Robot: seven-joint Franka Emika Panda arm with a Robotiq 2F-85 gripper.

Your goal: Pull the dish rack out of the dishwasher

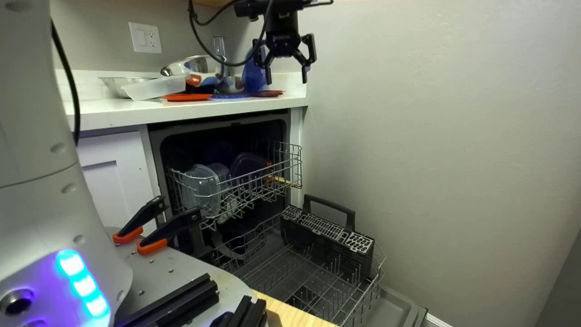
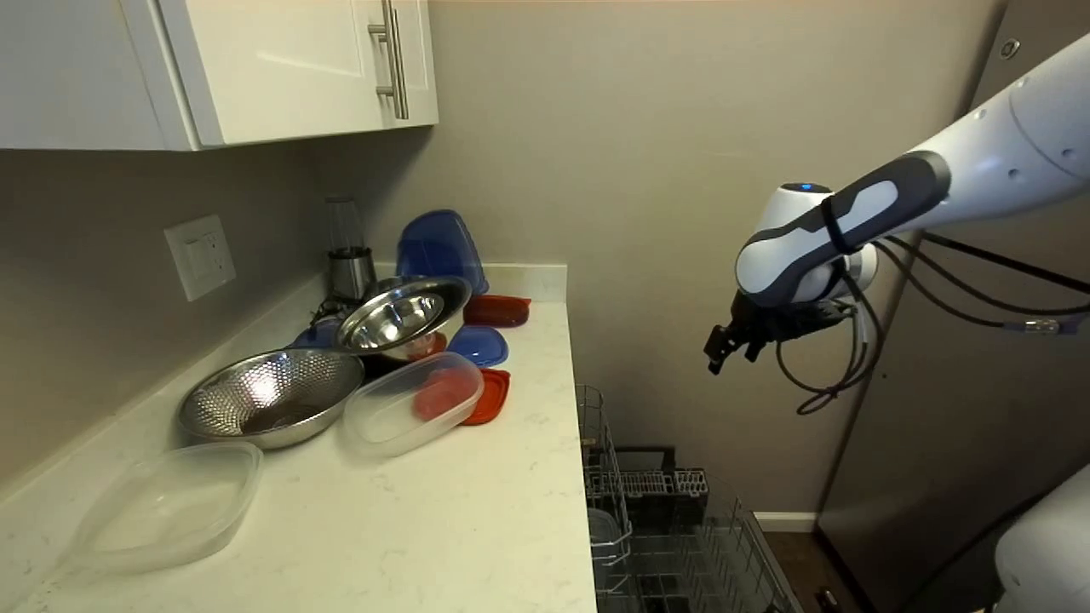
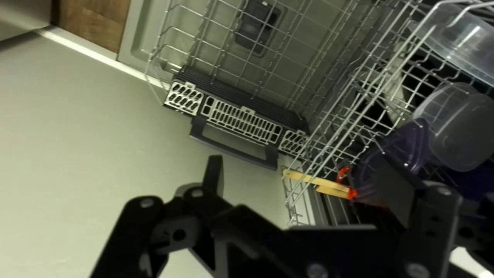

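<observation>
Dish rack (image 1: 254,188), rear hidden in dark dishwasher (image 1: 213,126), pincer (image 1: 286,76) spread

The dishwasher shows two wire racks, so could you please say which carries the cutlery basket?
The lower wire rack, which juts out farther, carries the cutlery basket; the upper dish rack instead holds plastic containers.

in an exterior view, we find the dish rack (image 2: 615,485) part-hidden by the counter (image 2: 502,511), the lower rack (image 2: 711,558) cropped below.
</observation>
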